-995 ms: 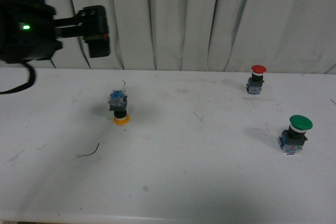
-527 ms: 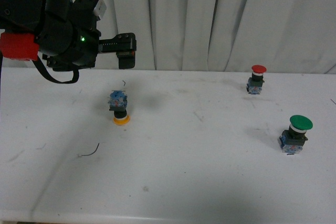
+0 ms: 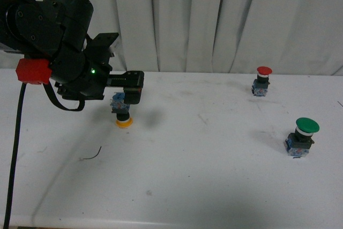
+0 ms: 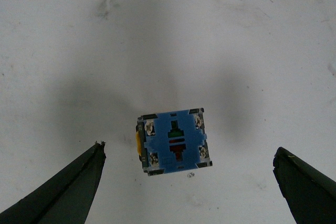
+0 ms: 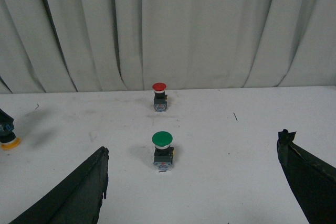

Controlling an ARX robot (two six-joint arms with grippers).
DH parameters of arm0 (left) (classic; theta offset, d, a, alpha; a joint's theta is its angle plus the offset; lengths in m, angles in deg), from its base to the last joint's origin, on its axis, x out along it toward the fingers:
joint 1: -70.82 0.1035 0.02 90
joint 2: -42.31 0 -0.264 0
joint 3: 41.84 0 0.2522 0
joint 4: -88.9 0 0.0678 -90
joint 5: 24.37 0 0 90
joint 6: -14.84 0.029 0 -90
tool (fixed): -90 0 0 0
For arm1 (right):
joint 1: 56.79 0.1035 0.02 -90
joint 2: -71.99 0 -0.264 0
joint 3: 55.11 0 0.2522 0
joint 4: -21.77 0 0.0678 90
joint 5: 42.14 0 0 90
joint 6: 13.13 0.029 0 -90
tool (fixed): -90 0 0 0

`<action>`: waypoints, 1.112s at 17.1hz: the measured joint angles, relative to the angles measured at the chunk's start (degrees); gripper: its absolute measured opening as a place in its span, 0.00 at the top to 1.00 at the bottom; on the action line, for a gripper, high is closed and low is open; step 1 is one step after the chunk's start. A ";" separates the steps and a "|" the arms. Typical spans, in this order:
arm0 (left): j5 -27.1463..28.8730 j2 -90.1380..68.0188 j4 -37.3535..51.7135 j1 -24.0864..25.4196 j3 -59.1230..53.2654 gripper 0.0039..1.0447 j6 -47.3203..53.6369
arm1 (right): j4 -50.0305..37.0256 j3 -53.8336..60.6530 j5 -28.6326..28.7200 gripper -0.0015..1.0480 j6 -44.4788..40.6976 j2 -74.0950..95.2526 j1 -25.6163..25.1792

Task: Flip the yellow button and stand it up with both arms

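A white desk stands before a pale pleated curtain. The yellow button sits on the left part of the desk, upside down: its yellow cap rests on the surface and its blue block base points up. My left arm, black and bulky with a red block on its side and a small green light, reaches in from the left, and my left gripper hangs over the button, partly hiding the blue base in the front view. In the left wrist view I look straight down on that base, a blue square with screws at its corners and a sliver of yellow cap showing at one edge. My two dark fingers are spread wide, one on each side of the base, and neither touches it. My right gripper is also spread wide and holds nothing. Its view looks across the desk towards the curtain. A green button stands upright near it, a red button stands upright beyond, close to the curtain, and the yellow button is far off at the edge of that view. A short dark wire lies on the desk near the yellow button, on the side nearer me.
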 joint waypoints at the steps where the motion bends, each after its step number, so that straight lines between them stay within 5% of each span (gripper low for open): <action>1: 0.11 -0.59 0.09 0.00 0.85 0.06 -0.04 | 0.00 0.00 0.02 0.06 0.00 0.00 0.00; 12: 2.01 -4.13 0.15 0.46 3.56 0.06 -0.17 | 0.00 0.00 0.00 0.06 0.00 0.00 0.00; 13: 1.79 -4.20 0.11 0.28 3.65 0.10 -0.04 | 0.02 0.00 0.02 0.06 0.00 0.00 0.00; 18: 2.05 -4.24 -0.44 -0.57 3.89 0.63 -0.04 | 0.00 0.00 0.02 0.06 0.00 0.00 0.00; 19: 2.29 -4.22 -0.26 -0.72 3.89 0.67 -0.04 | 0.00 0.00 0.02 0.06 0.00 0.00 0.00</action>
